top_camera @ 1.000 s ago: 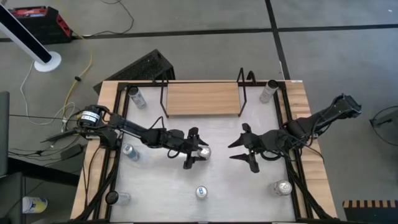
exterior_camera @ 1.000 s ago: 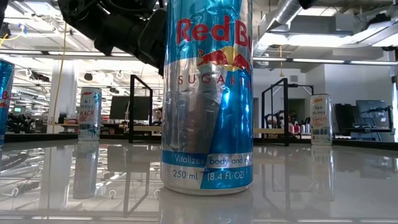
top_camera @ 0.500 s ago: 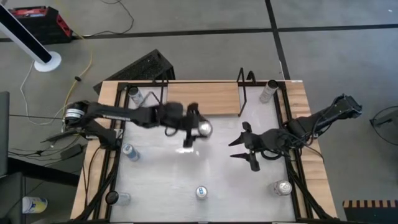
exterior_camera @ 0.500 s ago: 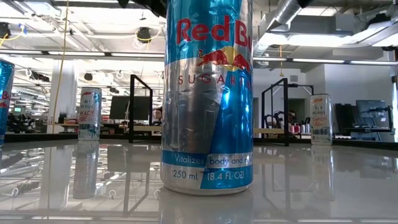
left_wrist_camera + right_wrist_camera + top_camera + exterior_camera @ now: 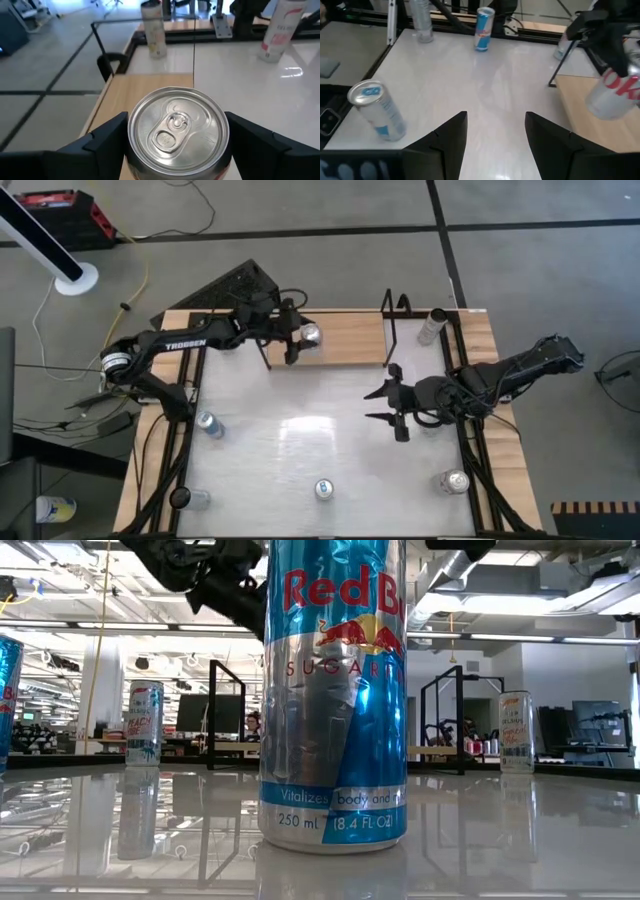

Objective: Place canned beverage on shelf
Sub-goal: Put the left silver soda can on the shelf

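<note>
My left gripper [image 5: 300,333] is shut on a silver can [image 5: 313,335] over the left part of the shelf [image 5: 345,338], a light-wood board with black end rails at the table's far edge. The left wrist view shows the can's pull-tab top [image 5: 175,131] with the board [image 5: 145,92] below it. I cannot tell whether the can's bottom touches the board. My right gripper [image 5: 381,404] is open and empty over the table's right middle; its spread fingers also show in the right wrist view [image 5: 492,142]. My left gripper pinches the can's side wall just below its top rim [image 5: 131,137] between its two fingers [image 5: 102,137], one on each side. The fingers come from the table's left, slanting down. The can stands about upright with its top up, over the shelf board [image 5: 590,127].
A Red Bull can [image 5: 335,690] stands right before the low camera, near the table's near edge [image 5: 323,489]. More cans stand at the left [image 5: 208,423], near left [image 5: 195,498], near right [image 5: 455,481] and far right [image 5: 433,325]. A black rack [image 5: 235,285] lies beyond the far left corner.
My left gripper has carried the silver can from the middle of the table up and toward the far edge, to over the shelf's left part, still shut on it. My right gripper has shifted slightly toward the far edge and stays open.
</note>
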Available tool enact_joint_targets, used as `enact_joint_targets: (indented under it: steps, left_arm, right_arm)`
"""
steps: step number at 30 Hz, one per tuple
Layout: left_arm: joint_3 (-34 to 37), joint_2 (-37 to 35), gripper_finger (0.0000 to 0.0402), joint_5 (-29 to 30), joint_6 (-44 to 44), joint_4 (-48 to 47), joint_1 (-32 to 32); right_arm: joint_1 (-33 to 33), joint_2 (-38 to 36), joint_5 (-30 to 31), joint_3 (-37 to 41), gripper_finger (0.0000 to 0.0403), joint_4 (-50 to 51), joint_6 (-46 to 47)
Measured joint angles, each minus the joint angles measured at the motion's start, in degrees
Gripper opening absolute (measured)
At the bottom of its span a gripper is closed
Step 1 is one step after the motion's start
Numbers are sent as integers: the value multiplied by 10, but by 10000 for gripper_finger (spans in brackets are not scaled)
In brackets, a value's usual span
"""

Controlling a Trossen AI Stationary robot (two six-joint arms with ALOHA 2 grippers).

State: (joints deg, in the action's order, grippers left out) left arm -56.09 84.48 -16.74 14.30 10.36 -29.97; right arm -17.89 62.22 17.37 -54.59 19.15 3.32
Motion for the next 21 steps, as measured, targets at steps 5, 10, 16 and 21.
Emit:
enact_joint_targets:
  steps: [5, 10, 16, 21]
  left_arm:
    - [12, 8, 273, 3, 0, 4, -8]
    - [12, 41, 273, 14, -16, 10, -7]
    - [12, 66, 273, 32, -20, 34, 0]
    - [12, 66, 273, 37, -19, 37, 5]
  right_arm:
    - [18, -1, 1, 0, 224, -1, -3]
    - [28, 0, -1, 0, 224, -6, -4]
    - [25, 0, -6, 0, 224, -12, -3]
    - [26, 0, -6, 0, 224, -11, -4]
